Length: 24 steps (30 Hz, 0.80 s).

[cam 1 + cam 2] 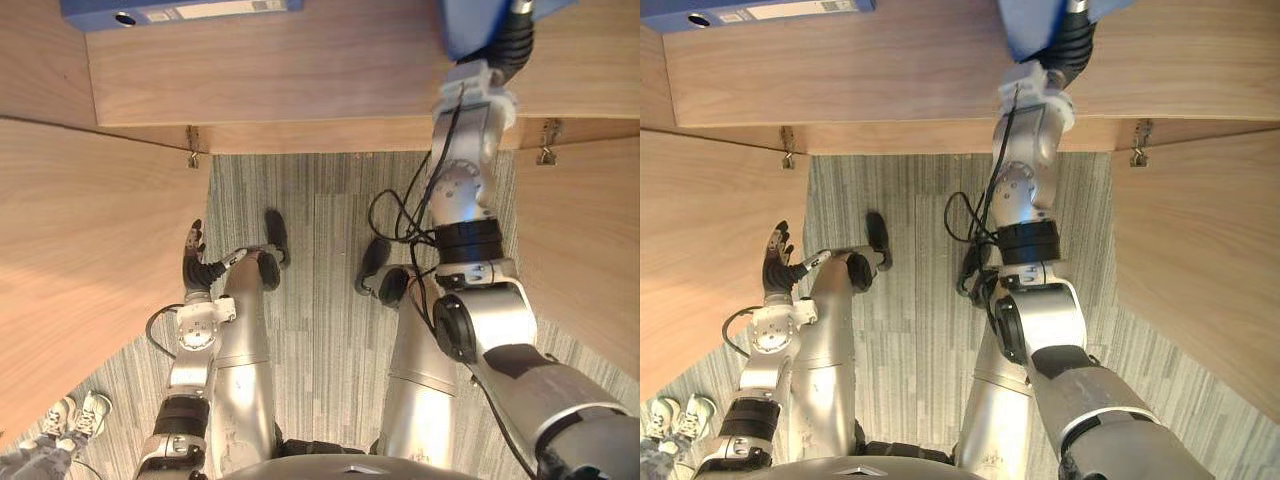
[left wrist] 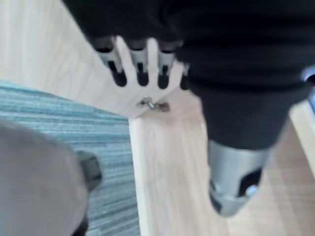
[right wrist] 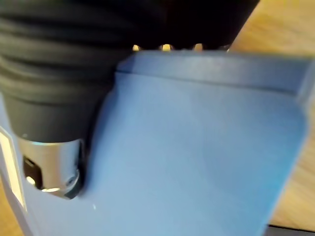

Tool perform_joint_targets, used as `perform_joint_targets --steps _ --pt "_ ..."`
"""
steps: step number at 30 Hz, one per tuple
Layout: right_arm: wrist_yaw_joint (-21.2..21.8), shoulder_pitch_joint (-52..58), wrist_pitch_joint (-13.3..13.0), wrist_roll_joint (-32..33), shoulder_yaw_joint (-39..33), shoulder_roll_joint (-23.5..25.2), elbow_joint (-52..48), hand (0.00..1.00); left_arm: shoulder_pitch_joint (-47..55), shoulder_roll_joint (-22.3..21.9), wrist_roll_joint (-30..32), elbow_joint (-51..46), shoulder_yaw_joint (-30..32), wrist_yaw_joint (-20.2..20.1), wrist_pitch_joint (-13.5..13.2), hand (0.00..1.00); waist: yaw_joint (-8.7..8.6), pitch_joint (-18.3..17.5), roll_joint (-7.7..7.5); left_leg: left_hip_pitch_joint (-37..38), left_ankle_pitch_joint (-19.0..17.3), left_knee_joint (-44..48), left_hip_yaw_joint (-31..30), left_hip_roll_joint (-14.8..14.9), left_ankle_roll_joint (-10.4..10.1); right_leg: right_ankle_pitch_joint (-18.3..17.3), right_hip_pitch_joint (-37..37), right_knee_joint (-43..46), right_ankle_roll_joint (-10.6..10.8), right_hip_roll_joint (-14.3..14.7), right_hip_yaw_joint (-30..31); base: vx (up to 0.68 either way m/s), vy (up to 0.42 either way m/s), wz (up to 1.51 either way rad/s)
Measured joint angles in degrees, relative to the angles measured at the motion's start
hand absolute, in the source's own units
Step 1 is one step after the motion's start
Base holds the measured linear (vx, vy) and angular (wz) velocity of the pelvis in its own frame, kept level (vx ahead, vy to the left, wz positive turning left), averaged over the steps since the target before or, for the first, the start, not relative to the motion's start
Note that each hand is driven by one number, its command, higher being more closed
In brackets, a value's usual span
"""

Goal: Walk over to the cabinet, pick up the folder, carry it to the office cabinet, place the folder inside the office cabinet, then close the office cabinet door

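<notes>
A blue folder (image 3: 197, 147) is held over the wooden cabinet shelf (image 1: 300, 80) at the far right. My right hand (image 1: 515, 35) reaches forward into the cabinet and is shut on it. Its thumb (image 3: 51, 167) lies on the folder's face, and the fingers go behind the folder's upper edge. The same folder (image 1: 465, 25) shows at the upper edge of the left eye view. My left hand (image 1: 192, 255) hangs low by the open left door (image 1: 80, 270), with fingers (image 2: 140, 69) straight and holding nothing.
A second blue folder (image 1: 180, 10) lies on the shelf at the far left. The right door (image 1: 580, 240) stands open too, with hinges (image 1: 193, 145) at both shelf corners. A person's shoes (image 1: 75, 415) stand on the grey carpet (image 1: 330, 200) at lower left.
</notes>
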Motion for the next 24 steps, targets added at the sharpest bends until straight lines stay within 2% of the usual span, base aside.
perform_joint_targets --steps 3,5,8,12,14,15,20,24 --pt "-1.9 -1.0 -1.4 2.1 -1.5 0.4 0.0 1.0 0.0 0.0 -1.1 0.0 0.0 1.0 0.0 0.0 0.5 -0.1 -0.09 -0.2 0.8 -1.0 -0.5 -0.3 -0.5 -0.1 -0.2 -0.1 -0.3 -0.1 -0.7 -0.03 -0.052 0.14" --pt "-3.7 -3.1 -3.2 3.6 -3.2 1.6 0.0 1.0 -0.1 -0.1 -2.0 -0.5 0.2 1.6 0.0 0.0 0.76 -0.6 -0.69 -1.2 1.9 -2.3 -1.0 -0.5 -0.6 -0.1 -1.5 -0.1 -0.8 -0.1 -1.3 -0.03 -0.046 0.13" --pt "-6.5 -5.6 -4.8 4.8 -5.6 1.6 0.0 1.0 -0.1 -0.2 -1.9 -1.2 -0.2 2.1 0.0 0.0 0.87 -0.6 -0.73 -2.3 4.0 -3.8 -2.3 -1.0 -1.7 -0.1 -2.0 -0.1 -1.4 -0.3 -2.9 -0.03 -0.031 0.19" --pt "-8.9 -6.7 -5.3 5.3 -6.9 1.2 0.0 1.0 0.0 -0.3 -1.9 -1.4 -0.4 2.3 0.0 0.0 1.09 -0.6 -0.75 -2.3 5.3 -5.7 -3.2 -1.4 -2.0 -0.1 -2.0 -0.4 -1.6 -0.5 -4.2 -0.02 -0.027 0.16" --pt "-9.7 -7.5 -5.0 6.0 -6.9 -0.6 0.1 1.0 0.0 -0.3 -1.9 -2.2 -0.9 2.3 0.0 0.0 1.11 -0.7 -0.92 -2.6 6.2 -7.4 -3.2 -1.5 -2.4 -0.2 -2.5 -0.9 -1.9 -0.6 -4.8 -0.04 -0.025 0.14" --pt "-9.7 -7.8 -4.9 6.0 -6.9 -1.0 0.2 0.0 0.1 -0.3 -1.9 -2.6 -1.0 2.3 0.0 0.0 1.09 -0.8 -0.98 -2.8 6.5 -7.7 -3.2 -1.4 -2.3 -0.1 -2.7 -1.0 -2.1 -0.6 -5.0 -0.04 -0.016 0.11" --pt "-9.4 -10.0 -3.3 6.1 -3.6 -7.4 4.0 0.0 0.3 -0.3 -2.0 -3.6 -1.6 2.3 0.1 0.0 0.82 -0.9 -1.21 -3.3 8.3 -9.5 -3.5 -1.4 -2.2 0.6 -3.2 -1.7 -3.2 -0.7 -6.1 -0.03 -0.01 0.06" --pt "-8.5 -11.3 -0.8 7.1 0.1 -11.9 5.2 0.0 0.6 -0.1 -2.0 -3.6 -1.6 2.2 0.4 0.0 0.17 -0.9 -1.22 -4.0 8.8 -9.6 -4.0 -1.3 -2.0 0.9 -3.2 -2.2 -3.4 -0.7 -7.0 0.0 0.0 0.0"
